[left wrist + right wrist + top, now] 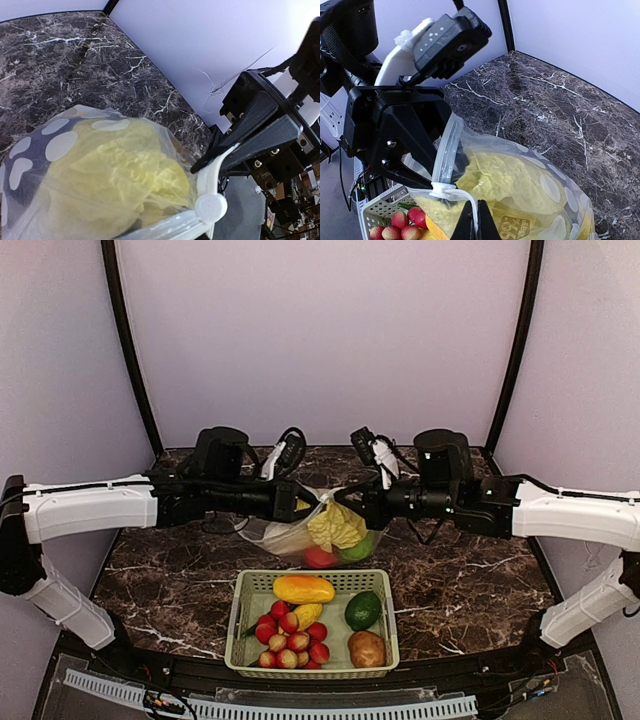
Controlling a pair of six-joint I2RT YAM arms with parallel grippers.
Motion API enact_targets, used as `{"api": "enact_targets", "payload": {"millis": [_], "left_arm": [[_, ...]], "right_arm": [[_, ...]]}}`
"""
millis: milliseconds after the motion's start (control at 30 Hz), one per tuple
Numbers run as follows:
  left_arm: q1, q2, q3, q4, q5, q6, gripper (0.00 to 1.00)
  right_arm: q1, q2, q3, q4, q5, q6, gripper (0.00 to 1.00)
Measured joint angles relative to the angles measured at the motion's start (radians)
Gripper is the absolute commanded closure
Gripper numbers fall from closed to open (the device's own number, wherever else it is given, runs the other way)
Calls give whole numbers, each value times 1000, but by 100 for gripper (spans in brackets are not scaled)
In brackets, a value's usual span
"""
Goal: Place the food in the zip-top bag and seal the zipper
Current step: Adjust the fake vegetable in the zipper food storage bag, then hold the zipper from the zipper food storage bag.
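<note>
Top external view: the bag (290, 536), with cabbage (337, 525) inside, is held over mid-table. Its mouth edge is clamped by the left gripper (303, 505) and the right gripper (474, 218). A basket (312, 672) of fruit (303, 589) is set just near of it. The table (170, 580) is dark marble and the walls (320, 340) are lilac.

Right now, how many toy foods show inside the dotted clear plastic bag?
3: a pale yellow-green crinkled cabbage on top, a glossy red piece lower left, a round green one lower right. More may hide behind them.
</note>
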Motion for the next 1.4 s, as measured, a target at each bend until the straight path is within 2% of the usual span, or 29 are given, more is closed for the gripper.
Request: {"api": "enact_targets", "payload": {"millis": [167,333,467,667,933,1167,1400], "left_arm": [[4,-97,-5,-92,-66,47,54],[23,-216,21,-208,-138,116,49],[34,-240,83,-312,-170,188,46],[37,-171,224,-405,-100,305,46],[13,-15,371,-444,15,435,49],[-11,74,402,-495,37,494,61],[-13,80,403,-542,6,531,65]], "right_arm": [[0,0,0,7,6,0,100],[0,0,0,7,5,0,100],[0,0,0,7,1,0,100],[0,0,0,7,-3,0,100],[0,-1,0,6,-2,0,100],[0,-3,1,4,0,0,100],[0,-3,4,-1,2,0,100]]}}
